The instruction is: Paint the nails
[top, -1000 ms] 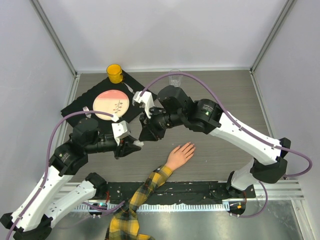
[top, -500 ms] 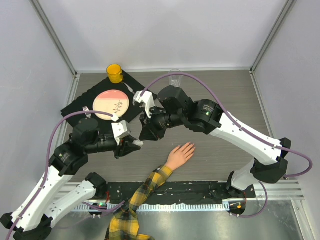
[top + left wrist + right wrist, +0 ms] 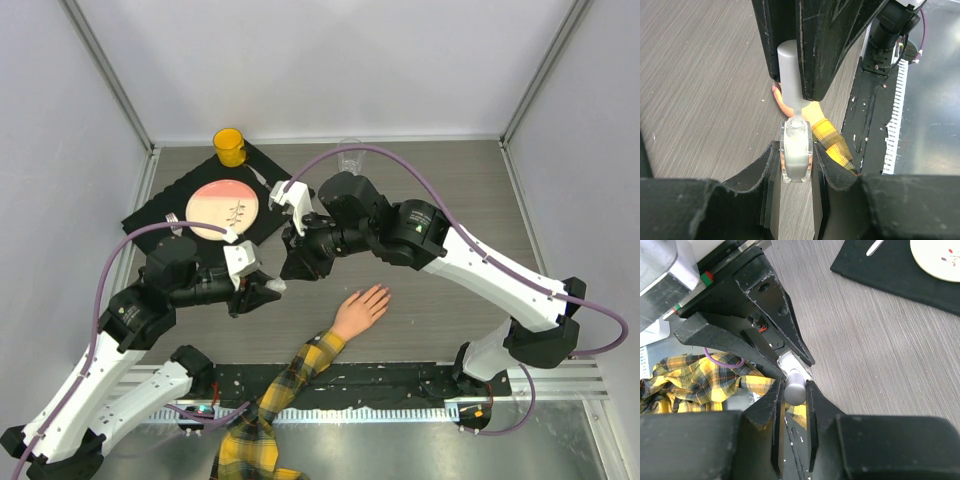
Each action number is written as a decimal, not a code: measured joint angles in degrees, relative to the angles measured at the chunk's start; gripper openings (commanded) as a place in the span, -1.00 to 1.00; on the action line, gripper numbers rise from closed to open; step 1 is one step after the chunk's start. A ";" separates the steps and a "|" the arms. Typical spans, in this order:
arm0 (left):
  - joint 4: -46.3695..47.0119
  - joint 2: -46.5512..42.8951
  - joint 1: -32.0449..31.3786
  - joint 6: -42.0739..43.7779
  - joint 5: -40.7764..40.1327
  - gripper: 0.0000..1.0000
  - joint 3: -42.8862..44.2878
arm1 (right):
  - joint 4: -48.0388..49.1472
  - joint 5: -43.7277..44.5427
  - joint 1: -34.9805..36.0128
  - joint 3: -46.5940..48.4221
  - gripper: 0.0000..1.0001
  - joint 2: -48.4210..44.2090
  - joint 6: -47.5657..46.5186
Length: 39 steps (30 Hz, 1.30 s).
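My left gripper is shut on a small clear nail polish bottle and holds it above the table. My right gripper is shut on the bottle's grey-white cap. The cap sits just off the bottle, its thin stem still in the neck. The peach mannequin hand lies flat on the table to the right of both grippers, on a yellow-black plaid sleeve. Its nails are pale pink. Part of the hand shows behind the bottle.
A pink plate lies on a black mat at the back left, with a yellow cup behind it. A clear glass stands at the back centre. A black rail runs along the near edge.
My right gripper has shifted very slightly with the cap. The left gripper, bottle and mannequin hand stay where they were.
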 measured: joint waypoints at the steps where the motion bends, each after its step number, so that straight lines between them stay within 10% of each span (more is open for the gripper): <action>1: 0.00 0.00 0.00 0.00 -0.04 -1.00 0.00 | 0.00 0.04 0.00 0.00 -0.97 0.00 0.00; 39: 0.02 -0.02 0.00 -0.02 -0.15 -1.00 0.00 | 0.63 1.27 0.00 -0.17 -0.98 -0.24 0.26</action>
